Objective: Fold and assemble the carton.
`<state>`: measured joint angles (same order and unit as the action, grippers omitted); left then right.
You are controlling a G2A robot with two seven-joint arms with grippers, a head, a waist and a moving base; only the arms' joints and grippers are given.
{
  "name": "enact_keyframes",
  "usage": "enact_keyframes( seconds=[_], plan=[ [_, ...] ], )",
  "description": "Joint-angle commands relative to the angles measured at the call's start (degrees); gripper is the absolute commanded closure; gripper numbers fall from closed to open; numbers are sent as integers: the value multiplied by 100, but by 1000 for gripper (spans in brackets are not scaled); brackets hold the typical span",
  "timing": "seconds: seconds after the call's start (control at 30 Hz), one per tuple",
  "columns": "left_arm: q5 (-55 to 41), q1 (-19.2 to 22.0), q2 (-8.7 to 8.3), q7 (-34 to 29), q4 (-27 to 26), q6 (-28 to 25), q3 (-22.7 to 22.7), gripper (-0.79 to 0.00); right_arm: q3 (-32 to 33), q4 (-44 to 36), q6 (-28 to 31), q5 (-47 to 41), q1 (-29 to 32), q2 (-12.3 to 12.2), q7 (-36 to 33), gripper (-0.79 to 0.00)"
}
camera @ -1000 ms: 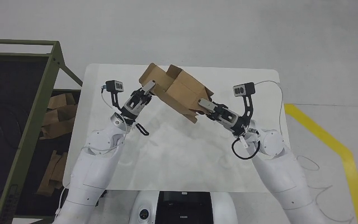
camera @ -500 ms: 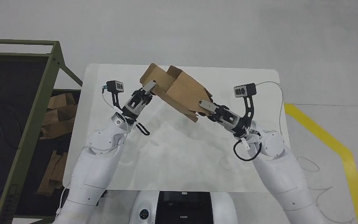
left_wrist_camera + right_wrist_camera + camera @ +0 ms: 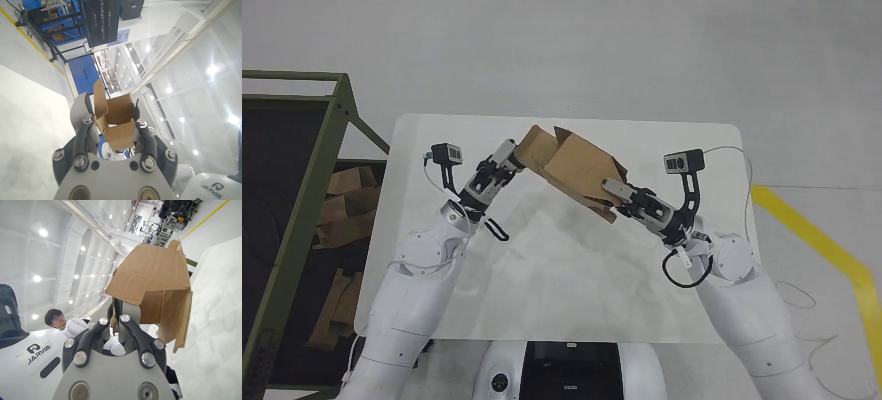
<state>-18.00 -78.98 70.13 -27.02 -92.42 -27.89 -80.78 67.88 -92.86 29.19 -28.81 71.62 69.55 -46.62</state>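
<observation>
Top view: right gripper [image 3: 610, 187] angled inward, clamped on carton [image 3: 577, 165]; left gripper [image 3: 507, 149] spread wide at opposite end

The carton [image 3: 577, 170] is plain brown corrugated cardboard, matt and slightly fibrous, with ragged cut edges along its flaps. The desk [image 3: 572, 275] is a smooth white sheet with a faint sheen and pale grey mottling. The left tool [image 3: 111, 103] and right tool [image 3: 121, 306] have matt grey moulded fingers [image 3: 77, 113], black rubbery pads [image 3: 87, 102] and bright polished metal screw heads [image 3: 86, 119].
</observation>
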Motion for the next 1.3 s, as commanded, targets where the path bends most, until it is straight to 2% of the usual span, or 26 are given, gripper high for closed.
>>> enact_keyframes(
  seconds=[0.0,0.17,0.27,0.37,0.67,0.9,1.0,1.27],
  plan=[
    [-8,4,-6,8,7,15,-49,-785,25,-7,30,14,10,-6,-33,0],
    [-108,14,-32,-25,-15,21,-259,-785,84,-28,120,50,13,-30,-281,-6],
    [-319,15,-61,-283,-75,-33,-416,-785,117,-39,165,56,4,-49,-490,0],
    [-599,19,-111,-867,-123,-91,-593,-785,133,-51,197,54,-17,-69,-738,0],
    [-1494,65,-289,-3169,-98,121,-988,-785,110,-65,229,37,-101,-116,-1343,0],
    [-1856,95,-384,-4385,-57,301,-1055,-785,72,-112,226,-60,-116,-140,-1577,0],
    [-2025,101,-404,-4658,-80,312,-1039,-785,26,-152,154,-93,-137,-156,-1822,0],
    [-2036,102,-406,-4682,-83,301,-1044,-785,26,-152,154,-93,-137,-156,-1822,0]
  ],
)
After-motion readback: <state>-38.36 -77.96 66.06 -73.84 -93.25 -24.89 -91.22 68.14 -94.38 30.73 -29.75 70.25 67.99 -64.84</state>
